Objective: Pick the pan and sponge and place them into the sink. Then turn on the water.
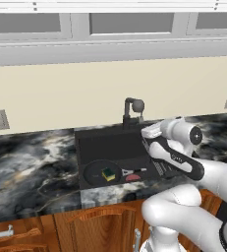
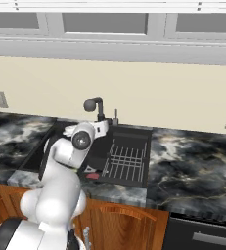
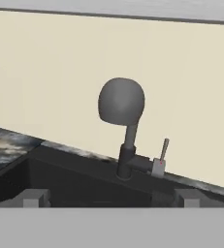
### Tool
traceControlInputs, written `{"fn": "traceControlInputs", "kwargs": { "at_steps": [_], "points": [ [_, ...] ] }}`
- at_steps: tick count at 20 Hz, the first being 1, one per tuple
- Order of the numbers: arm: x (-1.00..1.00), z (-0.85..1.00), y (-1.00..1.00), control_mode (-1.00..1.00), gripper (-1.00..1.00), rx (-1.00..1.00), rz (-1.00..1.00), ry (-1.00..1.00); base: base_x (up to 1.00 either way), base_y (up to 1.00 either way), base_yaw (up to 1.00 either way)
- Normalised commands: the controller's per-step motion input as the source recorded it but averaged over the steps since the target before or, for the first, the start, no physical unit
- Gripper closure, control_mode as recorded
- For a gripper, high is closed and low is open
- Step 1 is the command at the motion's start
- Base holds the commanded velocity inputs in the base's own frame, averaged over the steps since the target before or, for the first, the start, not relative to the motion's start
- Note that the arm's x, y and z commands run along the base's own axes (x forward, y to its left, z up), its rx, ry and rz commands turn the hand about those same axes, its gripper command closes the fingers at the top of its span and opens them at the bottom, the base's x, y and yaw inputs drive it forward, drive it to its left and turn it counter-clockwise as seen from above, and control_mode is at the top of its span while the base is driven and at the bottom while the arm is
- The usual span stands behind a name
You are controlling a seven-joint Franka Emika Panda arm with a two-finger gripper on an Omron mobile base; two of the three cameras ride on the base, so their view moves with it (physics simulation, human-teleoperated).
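Pan (image 1: pixel 101 173) and sponge (image 1: pixel 108 173) are lying in the sink (image 1: pixel 110 143); the wide, empty hand (image 3: pixel 111 197) is facing the faucet (image 3: pixel 125 127), needing to nudge its small lever (image 3: pixel 164 150) squarely.

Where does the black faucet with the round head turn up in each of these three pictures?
Left base view: black faucet at upper centre, behind the black sink.
Right base view: left of centre, above the white arm.
Hand view: centre.
Shared landmark: the cream wall behind it.

Arm (image 2: pixel 65 161) hides pan, sponge; sink (image 3: pixel 74 181) cut off at bottom.
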Motion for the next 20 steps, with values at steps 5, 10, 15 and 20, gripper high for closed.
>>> {"fn": "traceControlInputs", "kwargs": {
  "at_steps": [5, 10, 15, 20],
  "points": [
    [-0.05, 0.00, -0.37, -1.00, -1.00, -0.02, 0.00, -0.14, 0.00, 0.00, 0.00],
    [0.03, 0.00, -0.41, -1.00, -1.00, 0.00, 0.01, -0.09, 0.00, 0.00, 0.00],
    [0.24, 0.00, -0.15, -1.00, -1.00, 0.00, 0.05, -0.02, 0.00, 0.00, 0.00],
    [0.30, 0.00, -0.06, -1.00, -1.00, 0.00, 0.05, -0.01, 0.00, 0.00, 0.00]
  ]
}}
